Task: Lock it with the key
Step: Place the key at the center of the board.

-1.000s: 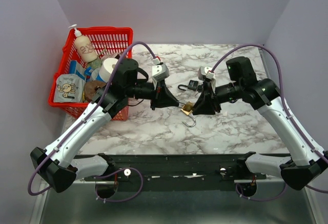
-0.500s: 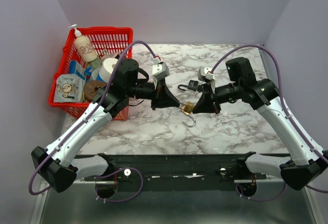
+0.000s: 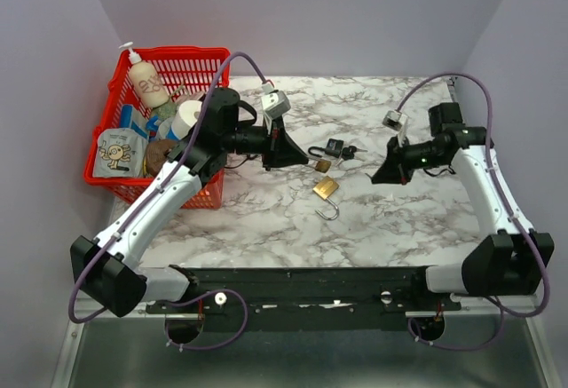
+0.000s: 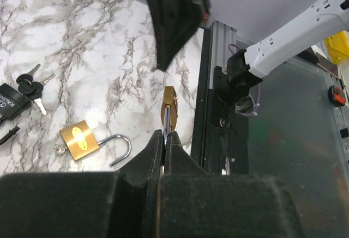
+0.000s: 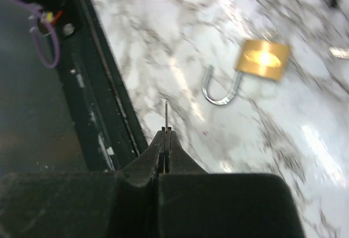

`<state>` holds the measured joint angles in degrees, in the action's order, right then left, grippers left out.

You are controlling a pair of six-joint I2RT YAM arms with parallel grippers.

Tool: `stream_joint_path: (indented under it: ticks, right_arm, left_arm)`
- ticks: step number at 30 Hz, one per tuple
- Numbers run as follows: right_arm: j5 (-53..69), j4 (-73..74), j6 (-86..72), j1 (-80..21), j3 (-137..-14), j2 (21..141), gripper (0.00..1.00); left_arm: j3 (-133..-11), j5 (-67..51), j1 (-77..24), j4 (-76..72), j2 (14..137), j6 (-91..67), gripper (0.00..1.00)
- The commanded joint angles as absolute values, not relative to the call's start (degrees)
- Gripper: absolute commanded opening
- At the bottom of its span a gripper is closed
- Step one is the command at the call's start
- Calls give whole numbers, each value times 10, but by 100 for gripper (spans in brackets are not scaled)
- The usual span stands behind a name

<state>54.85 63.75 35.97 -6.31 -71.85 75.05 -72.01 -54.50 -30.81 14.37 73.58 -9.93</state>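
My left gripper [image 3: 306,164] is shut on a small brass padlock [image 3: 323,165] and holds it above the marble table. In the left wrist view that padlock [image 4: 169,103] shows edge-on just past the shut fingertips of my left gripper [image 4: 165,134]. My right gripper [image 3: 380,178] is off to the right, apart from the padlock. It is shut on a key, whose thin blade [image 5: 166,111] sticks out past the tips of my right gripper [image 5: 165,132]. A second brass padlock [image 3: 326,189] lies on the table with its shackle open, also in the wrist views [image 4: 79,141] [image 5: 263,58].
A black padlock [image 3: 333,148] with spare keys [image 3: 349,151] lies behind the brass ones. A red basket [image 3: 177,55] full of items, including a soap bottle [image 3: 146,82], stands at the back left. The black rail [image 3: 311,281] runs along the table's near edge.
My right gripper has drawn away to the right from the held padlock, with the key in it. My left gripper has moved slightly back with the small brass padlock.
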Motion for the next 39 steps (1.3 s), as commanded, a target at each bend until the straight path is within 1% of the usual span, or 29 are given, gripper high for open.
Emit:
stream_joint_path:
  ticks: [1,2,3,6,10,11,15,18,25,28,31,32,34,35,37,39]
  right_arm:
    - [495,671,393,96,-691,835,1]
    - [470,638,366,122,-684,848,1]
    - [451,622,319,173,-679,859,1]
    - [380,564,267,224,-655,877,1]
    - [317,489,220,229,-627,887,1]
    - [310,470,211,229,-627,914,1]
    - [278,446,168,235,-638,983,1]
    - [254,428,155,235,-636,1005,1]
    - [243,422,136,235,-644,1043,2]
    - [234,430,131,236,-652,1048,9]
    - [221,438,131,236,-658,1054,21]
    - [218,446,131,236,-660,1056,27]
    - [215,452,131,238,-665,1056,31]
    - [214,459,133,239,-667,1054,36]
    - [217,469,141,238,-673,1035,39]
    - [240,494,149,238,-689,1014,44]
  left_arm:
    - [-737,-539,-308,83,744,-110,0]
    - [-734,-537,-308,77,746,-121,0]
    - [-727,-533,-308,72,748,-127,0]
    - [-708,-529,-308,52,754,-149,0]
    - [-691,-523,-308,15,765,-182,0]
    - [-688,-520,-308,6,766,-189,0]
    - [-677,-510,-308,-12,763,-203,0]
    - [-667,-506,-308,-11,756,-201,0]
    - [-653,-504,-308,-23,752,-205,0]
    - [-651,-504,-308,-26,752,-207,0]
    - [-650,-507,-308,-28,751,-209,0]
    - [-650,-508,-308,-28,751,-209,0]
    - [-650,-508,-308,-28,750,-209,0]
    - [-650,-507,-308,-26,750,-210,0]
    - [-652,-505,-308,-19,746,-206,0]
    - [-655,-505,-308,-3,744,-204,0]
